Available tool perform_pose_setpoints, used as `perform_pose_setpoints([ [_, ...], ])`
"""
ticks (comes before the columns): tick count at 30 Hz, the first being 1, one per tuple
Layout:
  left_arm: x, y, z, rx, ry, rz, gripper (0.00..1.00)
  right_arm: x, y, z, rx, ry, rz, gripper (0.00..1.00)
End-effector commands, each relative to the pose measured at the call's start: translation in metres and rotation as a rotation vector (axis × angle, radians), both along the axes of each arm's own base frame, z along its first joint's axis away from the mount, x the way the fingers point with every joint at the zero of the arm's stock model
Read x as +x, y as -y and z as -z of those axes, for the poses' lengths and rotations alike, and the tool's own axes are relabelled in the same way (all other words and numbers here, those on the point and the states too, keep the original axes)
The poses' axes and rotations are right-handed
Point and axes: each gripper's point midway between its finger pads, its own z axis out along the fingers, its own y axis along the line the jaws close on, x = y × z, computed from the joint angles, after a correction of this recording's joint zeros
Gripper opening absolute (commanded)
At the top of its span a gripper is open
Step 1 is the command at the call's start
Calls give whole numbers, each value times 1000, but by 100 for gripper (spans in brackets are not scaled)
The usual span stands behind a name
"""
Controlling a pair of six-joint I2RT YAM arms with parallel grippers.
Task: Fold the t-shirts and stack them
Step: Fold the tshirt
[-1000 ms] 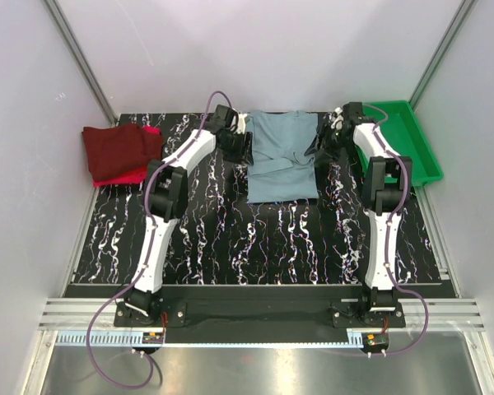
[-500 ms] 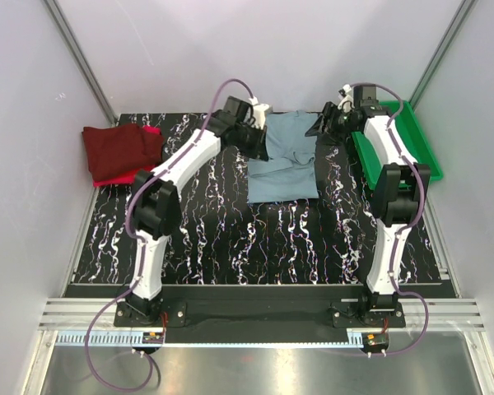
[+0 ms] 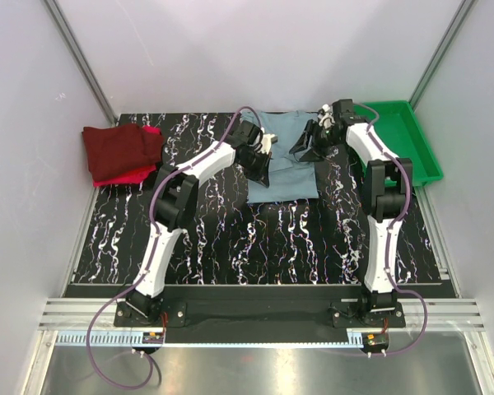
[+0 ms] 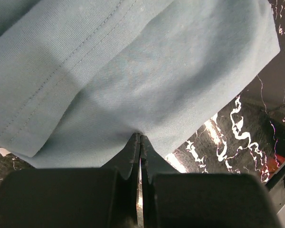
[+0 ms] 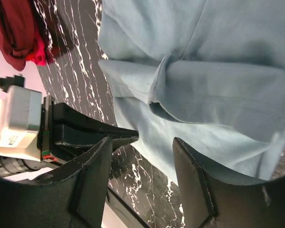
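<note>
The grey-blue t-shirt [image 3: 286,169] lies partly folded at the back middle of the black marbled table [image 3: 230,234], with a sleeve flap [image 5: 204,90] turned in across it. My left gripper [image 3: 260,171] is at the shirt's left edge, its jaws pressed together on the cloth [image 4: 147,71], which puckers at the tips [image 4: 140,136]. My right gripper [image 3: 301,150] hovers open over the shirt's right side, nothing between its fingers [image 5: 92,180]. The left gripper [image 5: 133,134] also shows in the right wrist view. A maroon t-shirt [image 3: 119,148] lies folded on a red one [image 3: 134,174] at the far left.
A green plastic tray [image 3: 412,156] stands at the back right, beside the right arm. Grey walls close in the table on three sides. Both arm bases are bolted on the near rail [image 3: 255,313].
The left gripper moved toward the front and right from near the middle of the shirt's left edge and shut on the cloth. The right gripper shifted left, from beside the tray to over the shirt.
</note>
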Motion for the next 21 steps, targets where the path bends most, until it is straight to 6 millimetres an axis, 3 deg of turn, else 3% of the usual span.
perform_pose_setpoints([
  [1, 5, 11, -14, -46, 32, 4, 0, -6, -20, 0, 40, -9, -38, 61],
  [13, 3, 9, 0, -29, 2, -14, 0, -39, -43, 40, 33, -146, -76, 59],
  [21, 1, 5, 7, -14, -17, -25, 0, -26, -47, 61, 10, -141, -77, 59],
])
